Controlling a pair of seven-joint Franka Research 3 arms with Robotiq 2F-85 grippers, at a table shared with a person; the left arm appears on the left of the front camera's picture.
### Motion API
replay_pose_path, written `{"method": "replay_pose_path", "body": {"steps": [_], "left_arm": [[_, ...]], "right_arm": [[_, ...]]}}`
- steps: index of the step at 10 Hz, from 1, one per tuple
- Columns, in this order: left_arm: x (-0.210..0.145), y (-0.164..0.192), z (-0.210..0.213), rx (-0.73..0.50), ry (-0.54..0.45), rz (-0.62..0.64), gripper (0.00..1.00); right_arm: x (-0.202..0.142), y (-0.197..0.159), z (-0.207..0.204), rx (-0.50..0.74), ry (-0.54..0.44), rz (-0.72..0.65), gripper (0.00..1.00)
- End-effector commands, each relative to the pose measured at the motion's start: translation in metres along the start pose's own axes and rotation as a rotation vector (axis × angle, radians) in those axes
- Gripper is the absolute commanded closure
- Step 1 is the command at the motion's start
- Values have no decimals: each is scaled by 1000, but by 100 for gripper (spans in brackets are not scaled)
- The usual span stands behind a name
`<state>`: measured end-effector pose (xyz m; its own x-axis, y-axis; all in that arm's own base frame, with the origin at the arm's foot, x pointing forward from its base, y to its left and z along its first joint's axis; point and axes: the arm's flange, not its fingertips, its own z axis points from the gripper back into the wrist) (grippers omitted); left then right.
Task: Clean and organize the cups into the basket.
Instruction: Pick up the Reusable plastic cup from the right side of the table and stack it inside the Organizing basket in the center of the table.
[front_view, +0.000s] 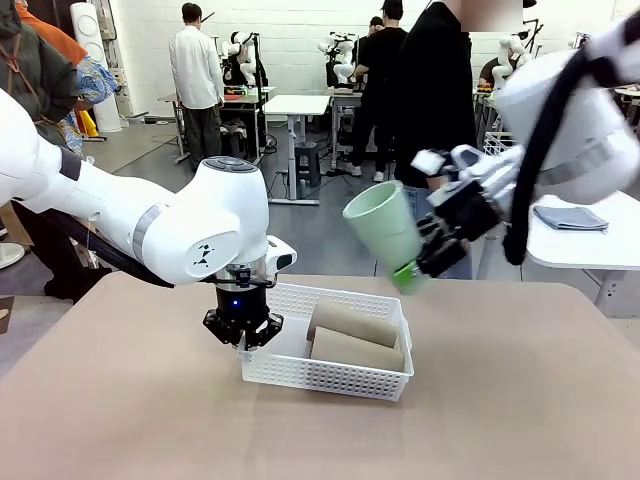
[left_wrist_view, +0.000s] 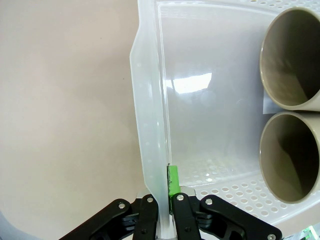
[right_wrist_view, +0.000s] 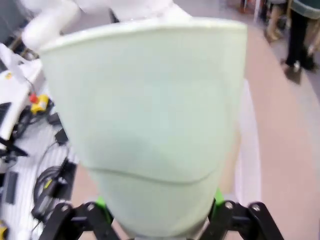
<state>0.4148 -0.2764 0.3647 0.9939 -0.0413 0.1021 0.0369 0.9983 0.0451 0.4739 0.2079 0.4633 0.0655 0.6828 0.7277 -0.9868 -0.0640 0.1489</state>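
Two tan-brown cups (front_view: 352, 335) lie side by side in the white basket (front_view: 325, 374) at the table's middle; their open mouths (left_wrist_view: 292, 165) face the left wrist camera. My left gripper (front_view: 243, 335) is shut on the basket's left wall (left_wrist_view: 150, 125), one finger inside and one outside. The mint green cup (front_view: 383, 228) hangs tilted in the air above the basket's right end, mouth up and to the left. My right gripper (front_view: 425, 262) is shut on its narrow bottom end; in the right wrist view the mint green cup (right_wrist_view: 150, 125) is up close.
The tan table (front_view: 520, 400) spreads bare around the basket. A person in black (front_view: 435, 90) stands at the far side. A white table with a folded grey cloth (front_view: 570, 217) stands at the right.
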Motion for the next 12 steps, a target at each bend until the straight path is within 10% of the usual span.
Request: {"method": "replay_pose_path", "body": {"steps": [1, 4, 12], "left_arm": [[0, -2, 1, 6, -9, 3, 100], [0, -2, 1, 6, -9, 3, 100], [0, -2, 1, 6, -9, 3, 100]], "right_arm": [[1, -39, -32, 26, 219, -69, 20], [-6, -62, -73, 52, 377, -53, 20], [-26, -49, -96, 170, 421, 93, 20]]}}
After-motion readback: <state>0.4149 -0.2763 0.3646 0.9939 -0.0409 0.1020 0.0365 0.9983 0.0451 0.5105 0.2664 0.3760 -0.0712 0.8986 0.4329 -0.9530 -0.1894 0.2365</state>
